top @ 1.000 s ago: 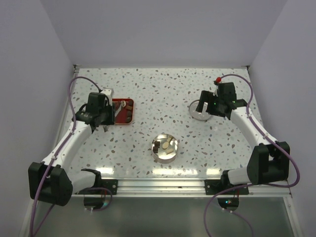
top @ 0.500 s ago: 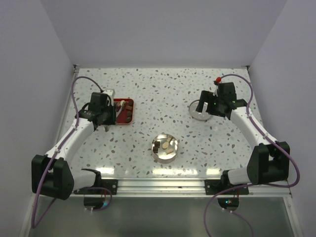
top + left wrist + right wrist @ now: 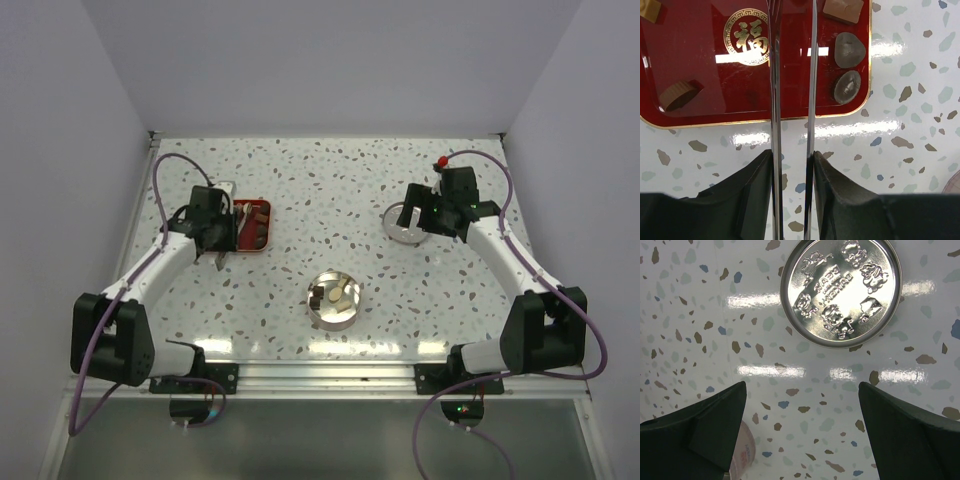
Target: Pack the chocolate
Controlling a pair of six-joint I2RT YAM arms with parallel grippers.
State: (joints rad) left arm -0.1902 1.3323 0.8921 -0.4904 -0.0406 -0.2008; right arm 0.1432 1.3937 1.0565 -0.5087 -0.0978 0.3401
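The red tray (image 3: 256,226) lies at the left with chocolate pieces on it. In the left wrist view the tray (image 3: 715,75) holds two dark round pieces (image 3: 849,50), a tan square (image 3: 842,9) and a brown round piece (image 3: 677,95). My left gripper (image 3: 218,232) (image 3: 792,155) is shut on the long metal tweezers (image 3: 774,100). Their blades stand apart over the tray, with the tips out of view. The round tin (image 3: 335,298) holds a dark piece (image 3: 317,295) and a cream piece (image 3: 341,293). My right gripper (image 3: 420,215) (image 3: 801,390) is open and empty.
The embossed silver tin lid (image 3: 841,292) lies flat on the speckled table just beyond my right gripper; it also shows in the top view (image 3: 400,228). A pale round object (image 3: 742,457) shows beside my right gripper's left finger. Walls enclose the table on three sides.
My left arm has swung a little to the right and farther back, carrying the tweezers further over the red tray. The right arm has not moved.
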